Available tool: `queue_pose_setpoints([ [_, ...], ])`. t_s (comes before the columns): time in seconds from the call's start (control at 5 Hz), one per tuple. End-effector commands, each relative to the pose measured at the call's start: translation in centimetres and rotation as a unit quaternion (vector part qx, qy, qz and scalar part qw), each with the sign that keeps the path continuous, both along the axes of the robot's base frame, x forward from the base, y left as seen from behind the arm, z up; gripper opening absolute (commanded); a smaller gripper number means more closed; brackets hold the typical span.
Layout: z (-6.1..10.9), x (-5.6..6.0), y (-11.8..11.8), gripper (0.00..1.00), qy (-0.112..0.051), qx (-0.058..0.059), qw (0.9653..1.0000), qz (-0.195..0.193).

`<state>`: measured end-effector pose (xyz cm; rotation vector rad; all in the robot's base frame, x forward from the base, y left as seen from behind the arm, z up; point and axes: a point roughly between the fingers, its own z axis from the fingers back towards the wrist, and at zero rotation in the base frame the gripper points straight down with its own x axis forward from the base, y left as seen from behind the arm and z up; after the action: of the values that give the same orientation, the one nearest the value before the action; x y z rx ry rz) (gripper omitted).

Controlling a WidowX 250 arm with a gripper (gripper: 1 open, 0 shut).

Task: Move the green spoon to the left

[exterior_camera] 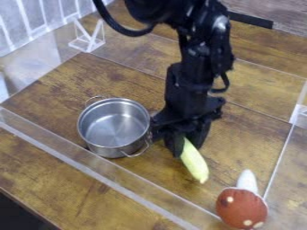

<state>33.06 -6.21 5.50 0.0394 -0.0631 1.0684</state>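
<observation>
The green spoon (193, 163) shows as a thick pale yellow-green handle slanting down to the right from under my gripper (179, 145). The black fingers point straight down and are shut on the handle's upper end, holding the spoon just off the wooden table (72, 85). Its metal bowl is hidden behind the fingers. The spoon hangs just right of the steel pot.
A steel pot (114, 127) stands left of the gripper, almost touching it. A red-brown mushroom toy (241, 207) with a white stem lies at the front right. Clear acrylic walls (84, 171) ring the wooden table. A clear acrylic stand (86, 36) sits at the back left.
</observation>
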Motion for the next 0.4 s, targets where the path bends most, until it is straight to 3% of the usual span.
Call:
queue_pose_setpoints([
  [0.0,5.7,1.9,1.4,0.0,-0.066,-0.027,0.9971,-0.027],
  [0.2,7.3,2.0,1.6,0.0,-0.076,-0.042,0.9947,-0.056],
])
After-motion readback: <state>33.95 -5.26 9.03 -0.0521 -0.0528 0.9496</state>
